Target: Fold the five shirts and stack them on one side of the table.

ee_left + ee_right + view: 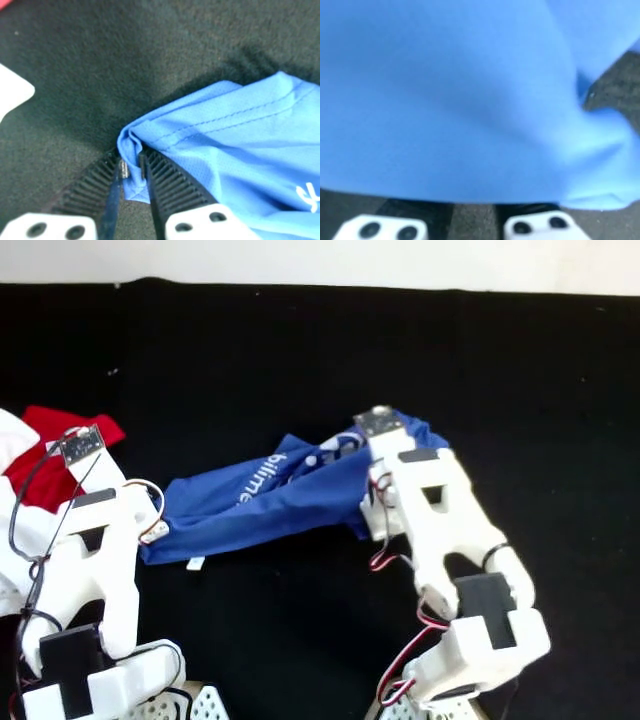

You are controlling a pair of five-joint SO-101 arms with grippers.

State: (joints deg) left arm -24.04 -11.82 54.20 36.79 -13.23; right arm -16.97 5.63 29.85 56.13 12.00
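Blue shirt sits mid-table, bunched into a long band running between the two arms.

Left gripper: clenched on the blue shirt's end. A folded corner of hem is pinched between the ribbed pads, and a bit of cloth pokes out below the pinch. The rest of the shirt runs away from the jaws, low over the black cloth.

Right gripper: at the blue shirt's opposite end, where the fabric is heaped highest. In its wrist cam the blue cloth drapes right over it. Probably has hold of some fabric, but I can't tell if it's clamped or released.

Red shirt and white shirt: crumpled together beyond the blue shirt's left-gripper end, behind the left arm, not touching the blue shirt.
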